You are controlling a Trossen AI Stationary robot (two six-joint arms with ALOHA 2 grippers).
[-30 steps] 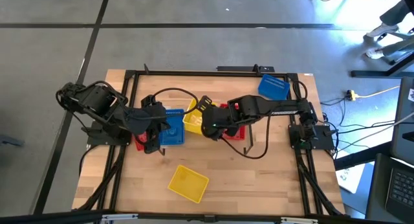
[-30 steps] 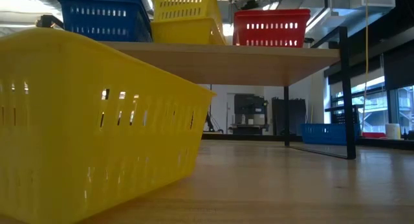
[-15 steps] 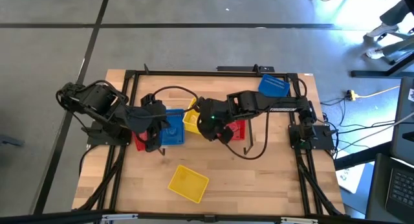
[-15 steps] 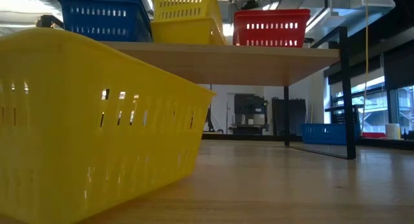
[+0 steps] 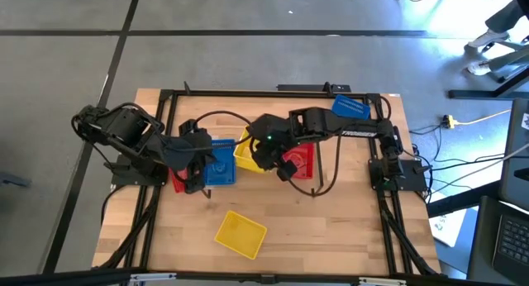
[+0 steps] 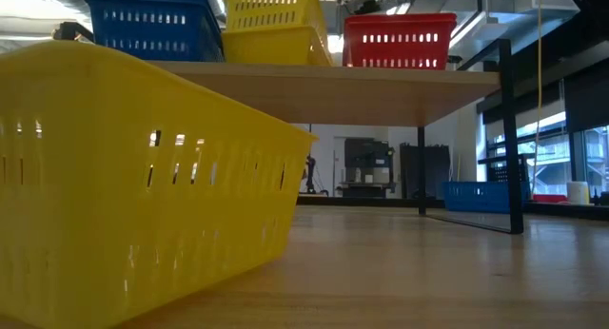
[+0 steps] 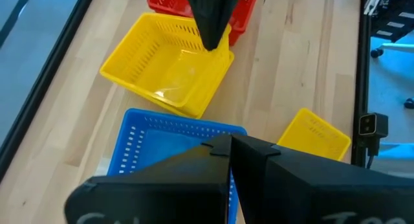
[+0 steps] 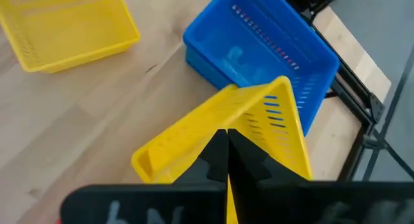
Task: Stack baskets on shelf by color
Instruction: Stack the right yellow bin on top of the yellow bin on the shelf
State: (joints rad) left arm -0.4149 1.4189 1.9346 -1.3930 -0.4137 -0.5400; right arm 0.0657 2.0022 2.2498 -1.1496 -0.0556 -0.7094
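Right gripper (image 5: 266, 156) is over the middle of the shelf (image 6: 381, 82) and it's got its fingers shut and empty over a yellow basket (image 5: 250, 154), fingers clamped tight together in the right wrist view, the basket (image 8: 249, 130) tipped up on a slant just beside the blue basket (image 8: 265, 52). From above, that blue basket (image 5: 219, 162) sits at nine o'clock from the yellow one, with the red basket (image 5: 302, 160) at three o'clock, all three in a row on the shelf. Left gripper (image 5: 202, 164) hangs at the blue basket's nine o'clock edge; its fingers (image 7: 259, 153) look pressed together above the blue rim, but whether they grip that rim I cannot tell. Down at six o'clock on the table (image 5: 347, 228) lies a loose yellow basket (image 5: 240, 233), turned at an angle, well apart from the shelf. Another blue basket (image 5: 350, 111) rests up at the one o'clock corner of the table, near the right arm's base
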